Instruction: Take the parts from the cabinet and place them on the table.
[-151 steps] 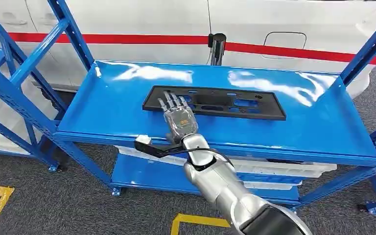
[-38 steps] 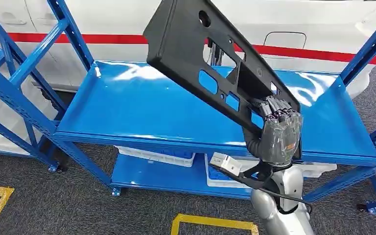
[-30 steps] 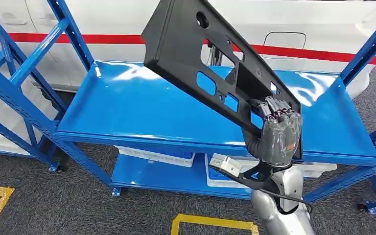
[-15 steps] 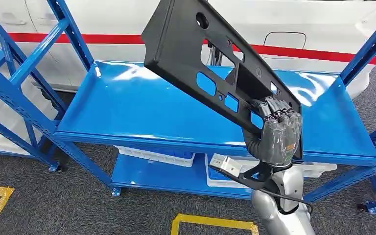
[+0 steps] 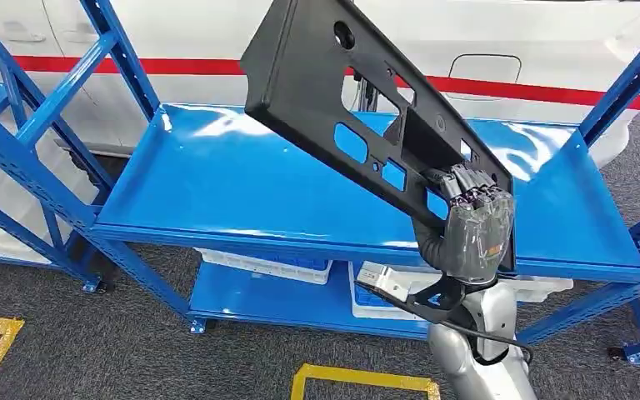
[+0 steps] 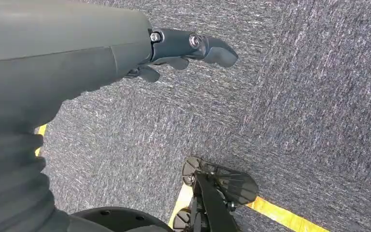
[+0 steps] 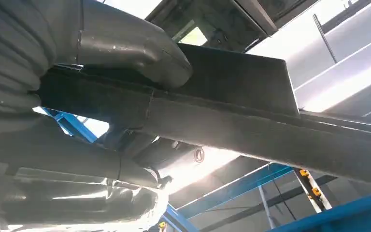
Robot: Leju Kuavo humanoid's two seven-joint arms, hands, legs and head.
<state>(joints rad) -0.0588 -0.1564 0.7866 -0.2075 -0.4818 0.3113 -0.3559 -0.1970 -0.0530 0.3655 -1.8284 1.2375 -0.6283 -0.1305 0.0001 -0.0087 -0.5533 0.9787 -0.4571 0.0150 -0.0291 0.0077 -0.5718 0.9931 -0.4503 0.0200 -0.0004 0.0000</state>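
Observation:
A long black plastic panel (image 5: 333,100) with several cut-outs hangs tilted in the air above the blue cabinet shelf (image 5: 217,183). My right hand (image 5: 472,225) grips its lower right end, fingers wrapped over the edge. In the right wrist view the thumb (image 7: 135,50) presses on the black panel (image 7: 251,121). My left hand (image 6: 183,46) hangs low over the grey carpet, fingers apart, holding nothing.
The blue rack's uprights (image 5: 25,142) stand at both sides. White bins (image 5: 275,267) sit on the lower shelf. A white car body and a red barrier belt stand behind the rack. Yellow floor tape (image 5: 358,379) marks the carpet in front.
Five seconds ago the panel lay flat on the shelf under my right hand; now it is lifted and tilted. Over the last second nothing has visibly moved.

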